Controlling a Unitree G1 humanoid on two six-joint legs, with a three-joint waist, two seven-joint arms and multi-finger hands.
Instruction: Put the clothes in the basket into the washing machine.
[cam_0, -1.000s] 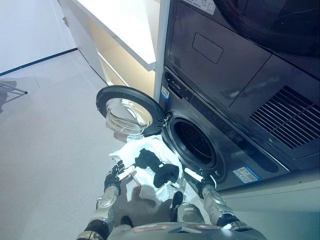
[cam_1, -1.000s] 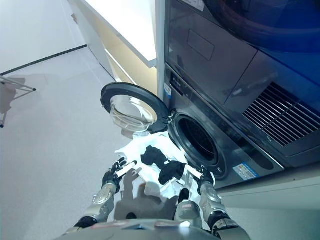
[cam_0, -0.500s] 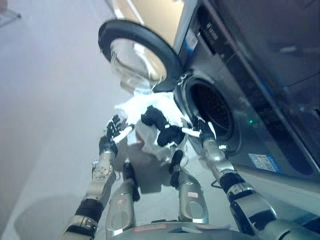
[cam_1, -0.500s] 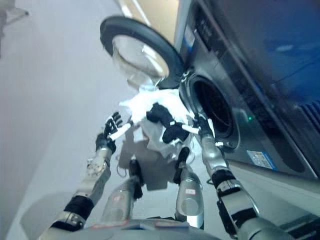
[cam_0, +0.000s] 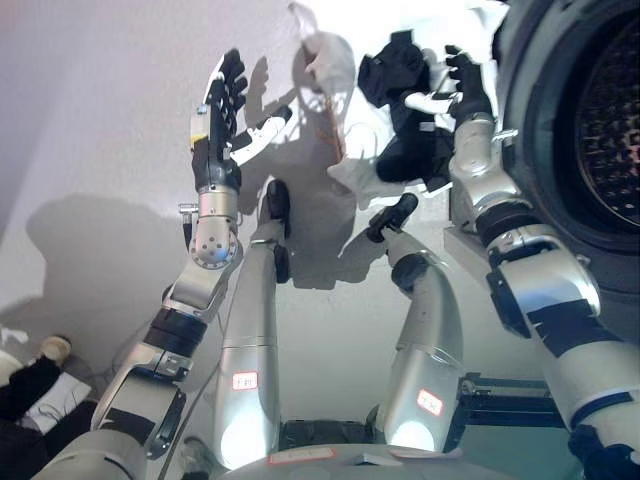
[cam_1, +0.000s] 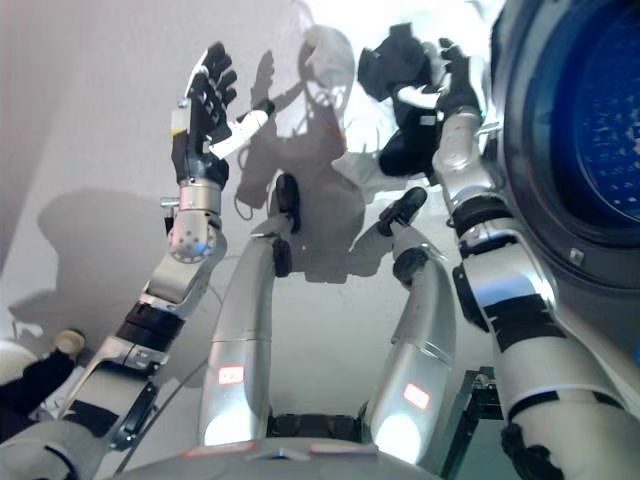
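A pile of clothes lies at the top of the view: a black garment (cam_0: 392, 68), another dark piece (cam_0: 410, 158) and white cloth (cam_0: 322, 52). I cannot make out whether there is a basket under them. The washing machine's round opening (cam_0: 608, 110) with its dark rim (cam_0: 522, 130) is at the right. My left hand (cam_0: 220, 105) is open with straight fingers, held up left of the pile and apart from it. My right hand (cam_0: 462, 85) is open at the pile's right side, next to the black garment, between the pile and the opening.
The machine's front fills the right edge. A person's dark-trousered leg and shoe show at the lower left. Grey floor (cam_0: 90, 120) stretches to the left of my left hand.
The camera has tipped down and moved closer, so the whole picture has shifted. Both hands still stand open on either side of the pile; the machine's door has left the view.
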